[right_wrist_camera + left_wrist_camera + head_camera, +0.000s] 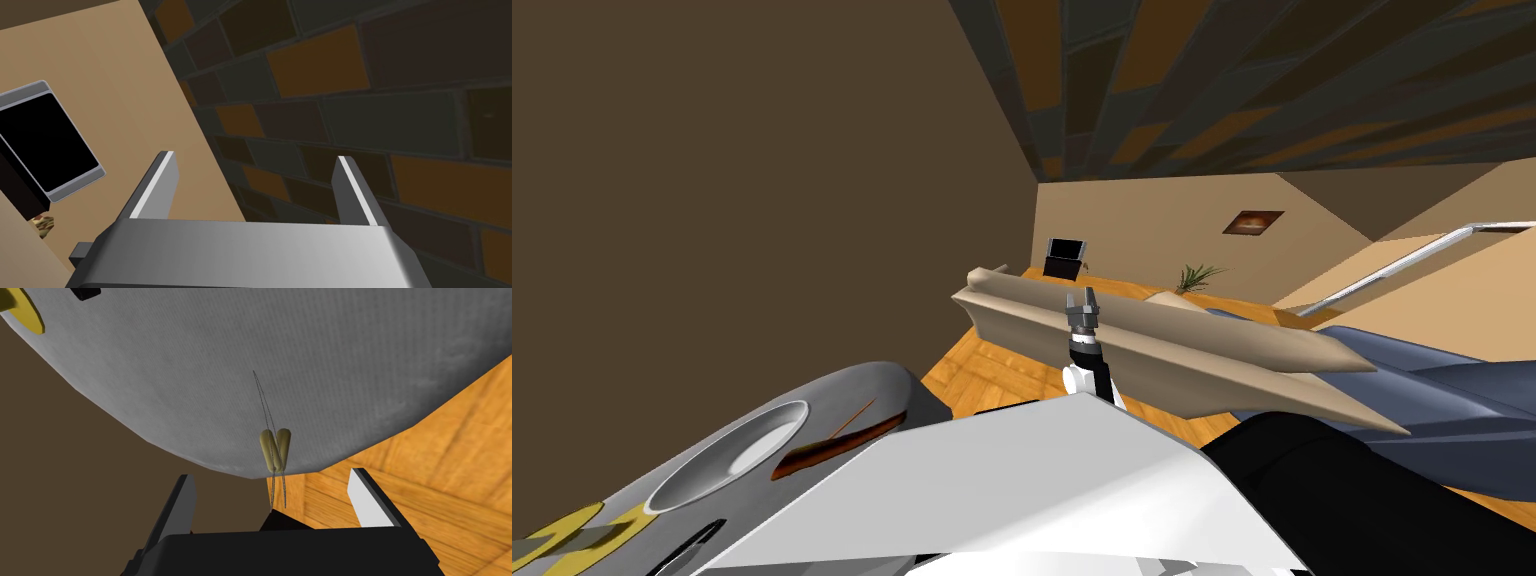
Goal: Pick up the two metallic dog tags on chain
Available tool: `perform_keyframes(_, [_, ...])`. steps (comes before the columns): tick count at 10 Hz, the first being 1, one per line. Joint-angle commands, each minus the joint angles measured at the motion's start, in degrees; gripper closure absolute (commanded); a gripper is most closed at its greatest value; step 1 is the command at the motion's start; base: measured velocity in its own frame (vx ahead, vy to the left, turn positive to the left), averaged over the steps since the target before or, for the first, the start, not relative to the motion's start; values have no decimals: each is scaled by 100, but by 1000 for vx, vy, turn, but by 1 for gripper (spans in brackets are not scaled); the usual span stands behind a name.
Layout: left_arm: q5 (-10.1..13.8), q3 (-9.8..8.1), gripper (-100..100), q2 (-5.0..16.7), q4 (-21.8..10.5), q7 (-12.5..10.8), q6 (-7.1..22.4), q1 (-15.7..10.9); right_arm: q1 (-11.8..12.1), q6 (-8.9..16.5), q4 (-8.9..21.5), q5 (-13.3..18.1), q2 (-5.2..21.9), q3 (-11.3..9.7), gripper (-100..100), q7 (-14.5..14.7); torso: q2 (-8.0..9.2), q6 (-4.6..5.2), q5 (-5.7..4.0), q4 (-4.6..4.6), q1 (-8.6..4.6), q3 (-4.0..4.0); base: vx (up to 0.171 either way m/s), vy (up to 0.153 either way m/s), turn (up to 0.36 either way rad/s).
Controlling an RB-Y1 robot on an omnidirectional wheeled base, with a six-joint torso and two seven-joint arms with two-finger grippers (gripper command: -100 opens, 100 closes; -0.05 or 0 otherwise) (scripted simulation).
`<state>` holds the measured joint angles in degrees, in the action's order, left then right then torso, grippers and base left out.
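Two small tan-gold oblong dog tags (275,449) lie side by side at the rim of a round grey table (300,363). Their thin chain (262,398) loops up over the tabletop and also hangs down past the edge toward my hand. My left gripper (272,478) is open just short of the table edge, and the tags sit slightly ahead of the gap between its fingers. The right gripper (1084,297) is held up in front of my chest, open and with nothing in it (256,157).
The grey table (842,395) also carries a white dish (742,455), a reddish-brown item (832,445) and a yellow object (562,530). A brown wall stands close on the left. Wooden floor (425,478) lies beside the table. A long beige piece of furniture (1192,350) crosses ahead.
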<state>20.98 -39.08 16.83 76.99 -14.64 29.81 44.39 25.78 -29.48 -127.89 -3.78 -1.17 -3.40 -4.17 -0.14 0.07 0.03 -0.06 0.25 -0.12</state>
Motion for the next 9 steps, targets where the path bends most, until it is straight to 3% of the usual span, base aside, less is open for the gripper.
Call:
perform_keyframes(1, [142, 92, -100, -94, -89, 54, -279, 187, 0, 0, 0, 0, 0, 0, 0, 0, 0, 0, 0, 0, 0, 0, 50, 32, -63])
perform_keyframes(2, [142, 92, -100, -94, -89, 54, -279, 187, 0, 0, 0, 0, 0, 0, 0, 0, -3, 0, 2, 0, 12, -1, 49, 49, -41])
perform_keyframes(9, [566, 370, -100, -375, -355, 216, -1117, 749, 0, 0, 0, 0, 1, 1, 0, 0, 3, 1, 5, 1, 22, 2, 43, 53, -41])
